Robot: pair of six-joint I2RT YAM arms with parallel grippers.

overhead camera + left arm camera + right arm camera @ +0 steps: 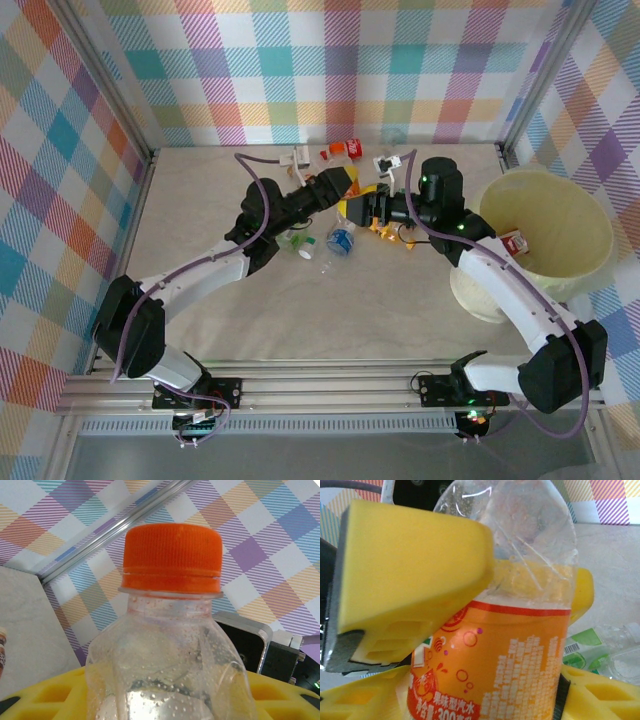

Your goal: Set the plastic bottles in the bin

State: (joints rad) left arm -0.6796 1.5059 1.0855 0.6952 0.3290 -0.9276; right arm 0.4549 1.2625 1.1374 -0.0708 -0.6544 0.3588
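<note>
One plastic bottle (170,645) hangs above the table's middle. It is clear, with an orange cap (172,555) and an orange label (500,665). My left gripper (347,186) is shut on its clear upper body, and its yellow fingers (410,570) press both sides. My right gripper (352,208) meets it from the right, its fingers (602,695) still closing on the labelled part. Loose bottles lie below: a green-labelled one (294,240), a blue one (340,241) and orange ones (386,231). The bin (590,215), a big cream tub, stands at the right with a red-and-white bottle (515,243) inside.
More small bottles and scraps lie near the back wall (350,148). Checked cloth walls close off the left, back and right of the table. Both arms cross over the table's centre, and the bin's rim sits close beside the right arm.
</note>
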